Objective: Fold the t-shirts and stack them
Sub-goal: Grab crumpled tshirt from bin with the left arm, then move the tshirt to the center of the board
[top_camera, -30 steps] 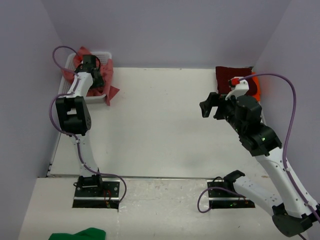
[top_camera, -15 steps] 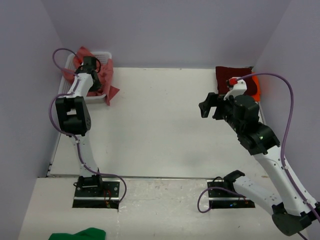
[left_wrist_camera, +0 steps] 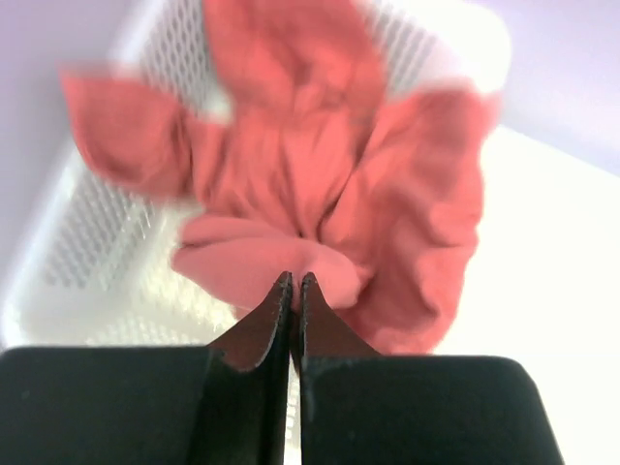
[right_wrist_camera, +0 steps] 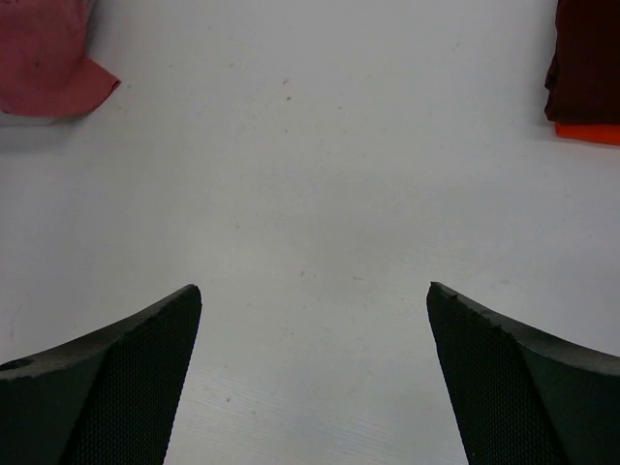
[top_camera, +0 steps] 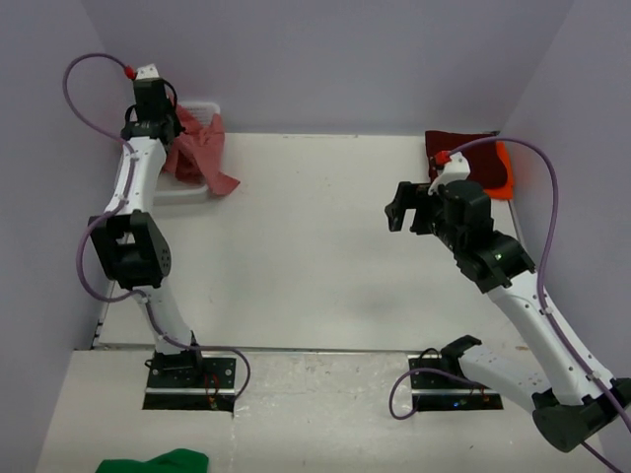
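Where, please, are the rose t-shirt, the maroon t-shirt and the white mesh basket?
rose t-shirt [left_wrist_camera: 320, 184]: left wrist view, bunched middle of the cloth.
maroon t-shirt [right_wrist_camera: 589, 58]: right wrist view, its folded upper face.
white mesh basket [left_wrist_camera: 92, 247]: left wrist view, its left mesh wall.

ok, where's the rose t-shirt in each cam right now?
Top external: rose t-shirt at far left, draped over the basket.
Left wrist: fills the centre, just beyond the shut left fingers.
Right wrist: top-left corner, only part of it in frame.
Shared landmark: the white table borders the shirt on its right in all three.
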Controlling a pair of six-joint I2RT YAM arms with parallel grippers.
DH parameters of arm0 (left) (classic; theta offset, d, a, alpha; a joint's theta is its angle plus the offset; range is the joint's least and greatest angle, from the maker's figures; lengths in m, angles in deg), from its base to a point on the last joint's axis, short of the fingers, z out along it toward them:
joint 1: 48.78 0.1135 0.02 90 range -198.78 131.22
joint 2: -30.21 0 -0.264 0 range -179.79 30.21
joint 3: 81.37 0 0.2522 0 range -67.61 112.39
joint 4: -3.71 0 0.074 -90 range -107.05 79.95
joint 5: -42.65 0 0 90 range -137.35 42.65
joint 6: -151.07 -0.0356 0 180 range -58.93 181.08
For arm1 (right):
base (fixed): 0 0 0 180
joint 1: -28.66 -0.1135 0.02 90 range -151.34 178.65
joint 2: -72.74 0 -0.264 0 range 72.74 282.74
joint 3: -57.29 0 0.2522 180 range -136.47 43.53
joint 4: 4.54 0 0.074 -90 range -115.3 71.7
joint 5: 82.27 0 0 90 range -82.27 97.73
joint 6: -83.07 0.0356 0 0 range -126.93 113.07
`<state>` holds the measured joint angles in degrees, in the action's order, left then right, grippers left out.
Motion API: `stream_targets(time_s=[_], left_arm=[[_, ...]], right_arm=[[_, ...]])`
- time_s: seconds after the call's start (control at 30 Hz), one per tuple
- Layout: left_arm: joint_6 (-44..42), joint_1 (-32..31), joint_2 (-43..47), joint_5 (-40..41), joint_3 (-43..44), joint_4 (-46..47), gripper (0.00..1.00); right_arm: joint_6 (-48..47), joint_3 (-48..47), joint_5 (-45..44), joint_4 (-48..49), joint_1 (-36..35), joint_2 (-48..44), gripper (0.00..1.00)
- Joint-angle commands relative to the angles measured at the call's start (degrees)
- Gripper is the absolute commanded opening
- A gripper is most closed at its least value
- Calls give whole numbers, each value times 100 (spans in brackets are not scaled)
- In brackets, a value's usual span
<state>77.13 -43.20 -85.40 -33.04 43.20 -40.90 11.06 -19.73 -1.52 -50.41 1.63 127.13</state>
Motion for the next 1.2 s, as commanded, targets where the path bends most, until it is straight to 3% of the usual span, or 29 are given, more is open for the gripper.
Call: stream_targets(time_s=[0.0,0.1,0.2,0.27,0.3,0.33,0.43,0.57,0.63,0.73,0.8,1.03,1.13,1.17], left_arm=[[-628,22,1294,-401,-365,1954,0],[-823,22,1875,-1391,-797,3001,0],[-753,-92,2122,-2541,-412,3463,0],[-691,-268,1973,-2976,640,3243,0],[-709,-495,1868,-3343,1140,2643,0],[-726,-723,1745,-3512,2250,2393,0],[-315,-1050,1681,-4258,3236,2126,0],[913,-1068,2980,-4928,2052,3399,0],[1232,-1068,3350,-5411,1911,3454,0],[1313,-1068,3869,-5448,1357,3464,0],[1225,-1068,3985,-5360,1042,3156,0],[1541,-1103,3643,-5518,-162,3384,0],[1383,-1278,3642,-5220,-1777,3813,0],[1357,-1410,3573,-5201,-2304,4345,0]], right_arm=[[11,16,99,215,-48,54,99],[46,121,65,319,-57,107,99],[81,253,-50,364,-66,159,99],[116,332,-173,487,-84,238,99],[142,306,-225,426,-75,282,99],[169,315,-261,452,-92,317,99],[248,437,-340,645,-110,335,99],[449,674,-349,944,-171,283,99],[476,737,-419,1050,-233,221,99],[617,649,-560,883,-347,142,99],[696,596,-805,760,-487,37,99],[880,280,-1376,347,-1129,-34,99],[1056,244,-1763,110,-1471,89,99],[1065,271,-1781,127,-1542,98,99]])
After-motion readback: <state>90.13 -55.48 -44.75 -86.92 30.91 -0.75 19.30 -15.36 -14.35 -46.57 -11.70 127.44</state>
